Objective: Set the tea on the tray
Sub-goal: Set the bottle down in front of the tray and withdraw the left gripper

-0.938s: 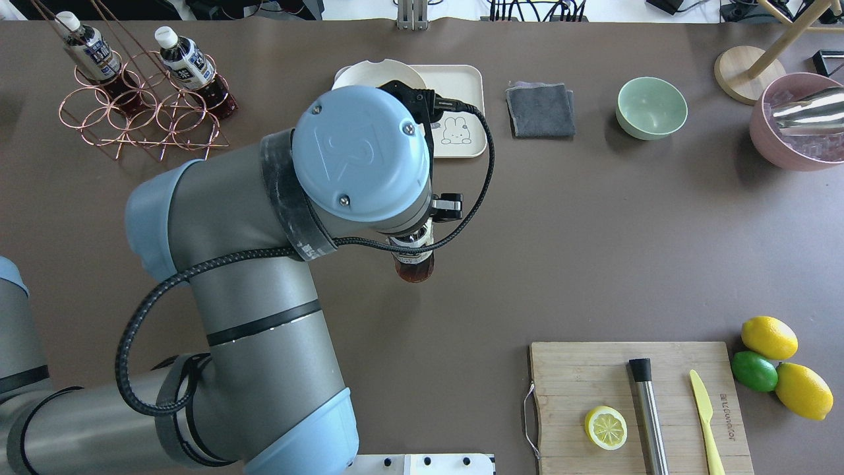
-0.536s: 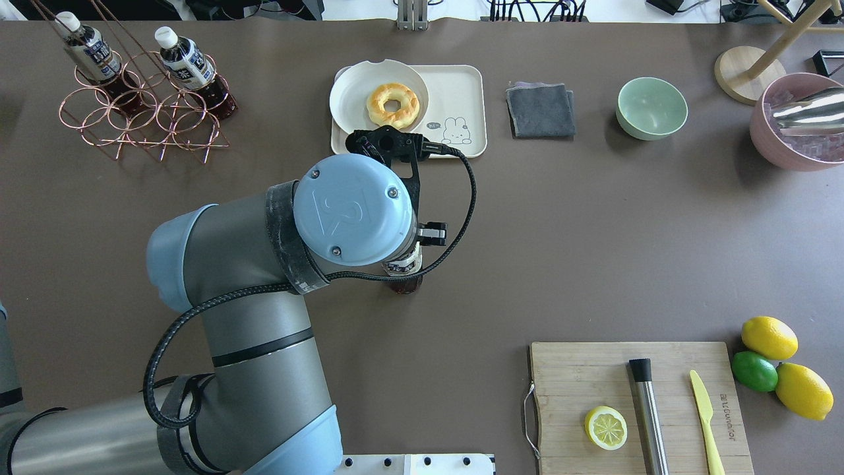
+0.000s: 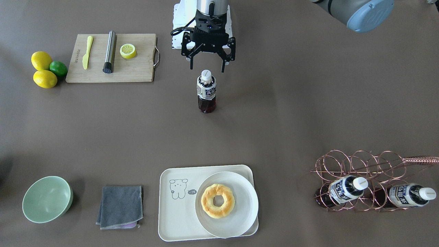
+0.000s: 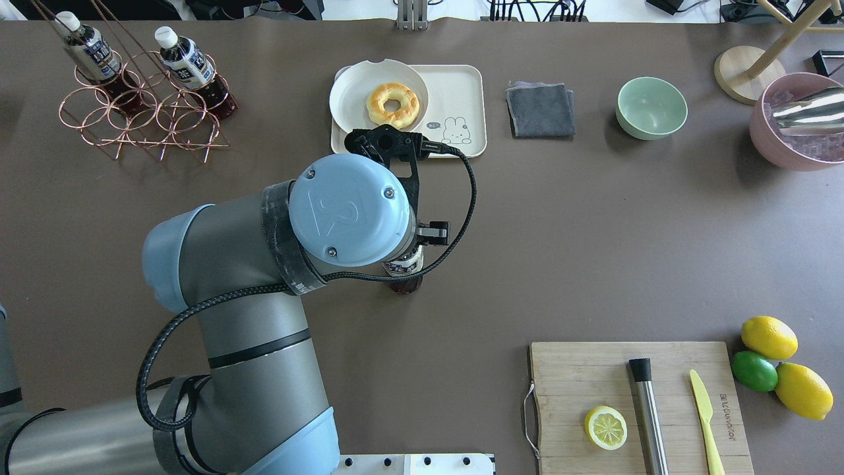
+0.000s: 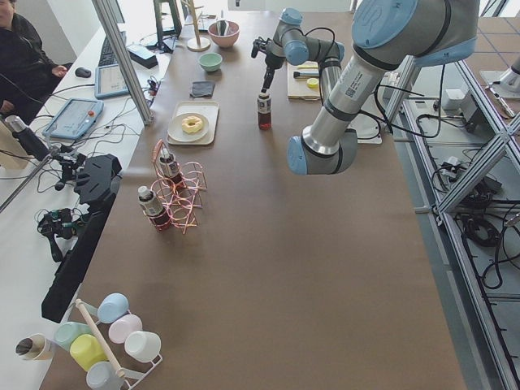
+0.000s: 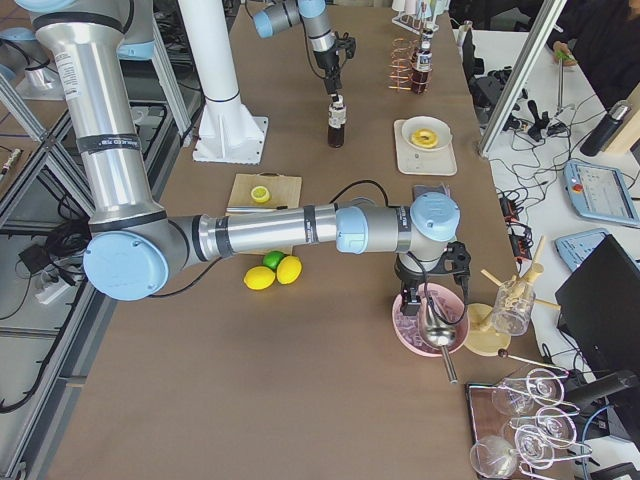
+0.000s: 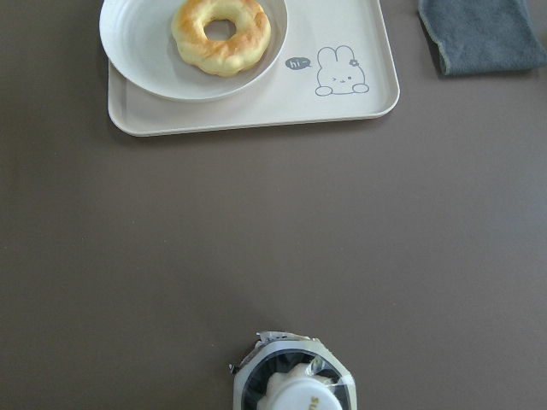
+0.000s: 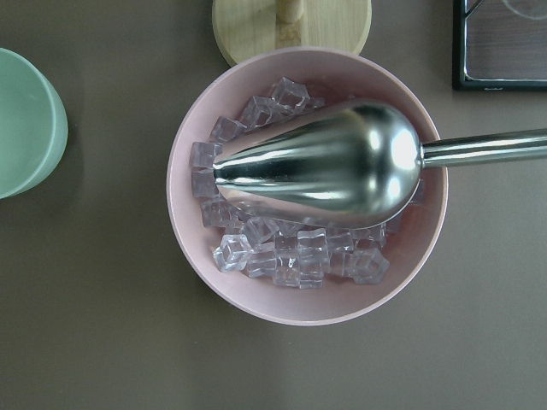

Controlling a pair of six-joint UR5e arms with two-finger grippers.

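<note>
The small clear bottle of red-brown tea (image 3: 206,92), aloft a moment ago, is now standing on the brown table (image 3: 291,113).
Its long axis is running vertical, white cap (image 3: 205,73) pointing up, well apart from the flat cream-white cartoon-print tray (image 3: 175,212). Overhead the wrist (image 4: 349,210) is hiding what the front view is showing: the left gripper (image 3: 207,68) hanging spread wide just above the cap. The right gripper's (image 6: 418,303) opening is wide.
</note>
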